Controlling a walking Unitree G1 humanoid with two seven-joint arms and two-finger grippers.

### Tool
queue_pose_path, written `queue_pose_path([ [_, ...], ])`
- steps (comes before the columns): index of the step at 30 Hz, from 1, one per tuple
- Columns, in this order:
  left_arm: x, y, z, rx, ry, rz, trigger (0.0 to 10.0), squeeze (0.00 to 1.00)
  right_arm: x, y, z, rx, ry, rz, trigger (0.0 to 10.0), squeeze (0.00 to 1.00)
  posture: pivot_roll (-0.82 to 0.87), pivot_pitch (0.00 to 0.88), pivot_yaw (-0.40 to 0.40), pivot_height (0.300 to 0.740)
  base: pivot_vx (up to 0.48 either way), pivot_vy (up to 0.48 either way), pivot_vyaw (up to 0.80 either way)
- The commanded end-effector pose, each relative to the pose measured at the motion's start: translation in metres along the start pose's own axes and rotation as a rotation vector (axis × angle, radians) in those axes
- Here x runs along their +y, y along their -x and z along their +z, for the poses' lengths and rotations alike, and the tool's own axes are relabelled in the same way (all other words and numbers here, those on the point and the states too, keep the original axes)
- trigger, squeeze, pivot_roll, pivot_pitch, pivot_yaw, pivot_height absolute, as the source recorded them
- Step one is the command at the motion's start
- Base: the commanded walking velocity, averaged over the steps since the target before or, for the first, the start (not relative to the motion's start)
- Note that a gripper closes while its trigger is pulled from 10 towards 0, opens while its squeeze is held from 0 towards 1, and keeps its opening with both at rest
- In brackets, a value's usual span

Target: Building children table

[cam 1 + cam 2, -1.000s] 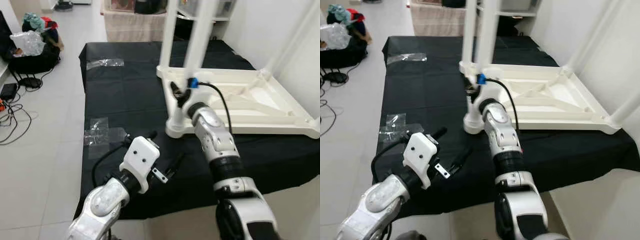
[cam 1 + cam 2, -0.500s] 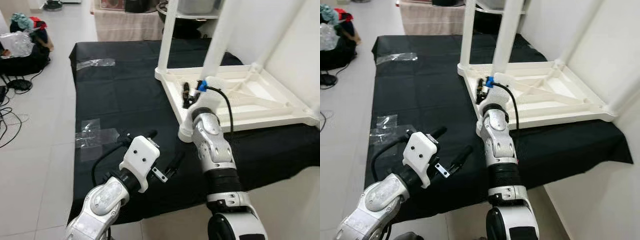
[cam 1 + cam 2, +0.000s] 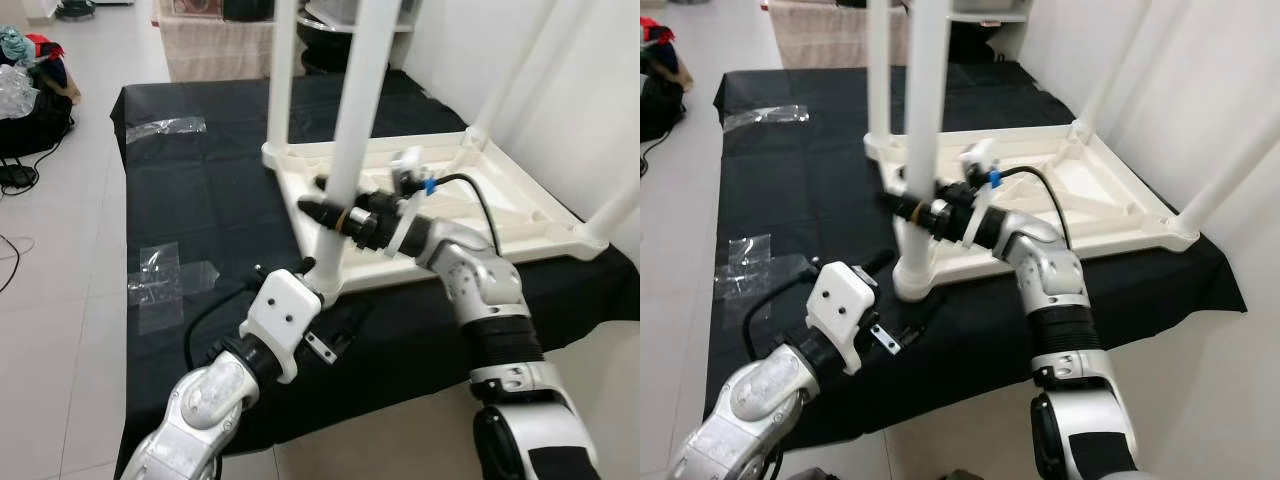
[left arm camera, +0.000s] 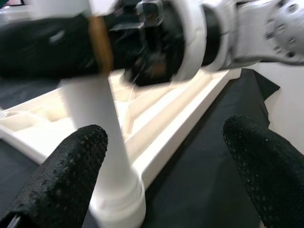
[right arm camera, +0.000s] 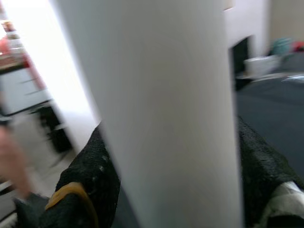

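Gripping the near table leg [image 3: 352, 130] sideways now, the right pincer [image 3: 335, 214] (left pincer [image 3: 335, 335] released) has swung across.

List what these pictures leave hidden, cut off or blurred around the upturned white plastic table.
- Tall white table leg: top cut off by the head views' upper edge.
- Right gripper: far finger hidden behind that leg.
- Left gripper: fingertips dark against the black tablecloth.
- Right wrist view: blurred; leg blocks what lies beyond.

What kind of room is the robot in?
Probably a room in a home, used here as a work spot. A black cloth covers a low platform on a pale tiled floor, an upside-down white table lies on it, and bags sit by the wall.
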State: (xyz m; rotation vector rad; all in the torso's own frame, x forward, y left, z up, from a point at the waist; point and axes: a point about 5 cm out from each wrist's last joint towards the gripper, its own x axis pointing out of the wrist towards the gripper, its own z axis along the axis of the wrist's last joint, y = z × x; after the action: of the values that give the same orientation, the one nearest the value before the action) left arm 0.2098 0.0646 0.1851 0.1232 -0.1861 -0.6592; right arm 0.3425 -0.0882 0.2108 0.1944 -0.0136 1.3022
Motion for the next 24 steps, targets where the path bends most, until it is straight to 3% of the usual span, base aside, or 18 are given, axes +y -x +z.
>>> queue_pose_path([
  [1,-0.004,0.001,0.000,0.000,0.008,-0.008,10.0,0.00,0.001,-0.005,0.000,0.026,0.002,0.037,10.0,0.00,0.09,0.036,-0.116,0.740,0.000,0.000,0.00],
  [4,-0.006,0.001,0.000,0.003,0.014,-0.008,10.0,0.00,-0.001,-0.015,-0.006,0.061,0.007,0.054,10.0,0.00,0.10,0.039,-0.125,0.740,0.000,0.000,0.00],
  [5,-0.006,0.002,0.000,0.005,0.013,-0.004,10.0,0.00,-0.006,-0.021,-0.010,0.077,0.025,0.009,0.0,0.00,0.10,0.040,-0.130,0.740,0.000,0.000,0.00],
  [10,-0.004,0.003,0.000,0.006,0.010,0.009,10.0,0.00,-0.013,-0.025,-0.012,0.059,0.046,-0.065,0.0,0.00,0.10,0.038,-0.131,0.740,0.000,0.000,0.00],
  [11,-0.004,0.003,0.000,0.006,0.010,0.012,10.0,0.00,-0.020,-0.024,-0.010,0.036,0.078,-0.178,0.0,0.00,0.10,0.040,-0.128,0.740,0.000,0.000,0.00],
  [14,-0.004,0.003,0.000,0.005,0.009,0.013,10.0,0.00,-0.024,-0.022,-0.007,0.022,0.094,-0.239,0.0,0.00,0.10,0.040,-0.128,0.740,0.000,0.000,0.00],
  [15,-0.002,0.003,-0.001,0.007,0.004,0.019,10.0,0.00,-0.046,-0.005,0.005,-0.049,0.118,-0.659,0.0,0.00,0.09,0.041,-0.117,0.740,0.000,0.000,0.00],
  [16,0.000,0.002,-0.002,0.008,0.000,0.025,10.0,0.00,-0.054,0.008,0.007,-0.088,0.097,-0.878,0.0,0.00,0.08,0.041,-0.116,0.740,0.000,0.000,0.00],
  [17,0.000,0.002,-0.002,0.008,0.000,0.025,10.0,0.00,-0.054,0.008,0.007,-0.088,0.097,-0.878,0.0,0.00,0.08,0.041,-0.116,0.740,0.000,0.000,0.00],
  [19,0.002,0.000,-0.003,0.006,-0.003,0.040,10.0,0.00,-0.060,0.028,0.003,-0.094,0.090,-1.180,0.0,0.00,0.07,0.038,-0.107,0.740,0.000,0.000,0.00],
  [20,0.002,0.000,-0.003,0.006,-0.003,0.040,10.0,0.00,-0.060,0.028,0.003,-0.094,0.090,-1.180,0.0,0.00,0.07,0.038,-0.107,0.740,0.000,0.000,0.00],
  [22,0.004,-0.003,-0.003,0.004,-0.011,0.058,10.0,0.00,-0.055,0.040,0.000,-0.106,0.121,-1.363,0.0,0.00,0.07,0.037,-0.107,0.740,0.000,0.000,0.00],
  [24,0.004,-0.003,-0.003,0.004,-0.013,0.065,10.0,0.00,-0.053,0.043,-0.001,-0.123,0.125,-1.416,0.0,0.00,0.07,0.037,-0.107,0.740,0.000,0.000,0.00],
])
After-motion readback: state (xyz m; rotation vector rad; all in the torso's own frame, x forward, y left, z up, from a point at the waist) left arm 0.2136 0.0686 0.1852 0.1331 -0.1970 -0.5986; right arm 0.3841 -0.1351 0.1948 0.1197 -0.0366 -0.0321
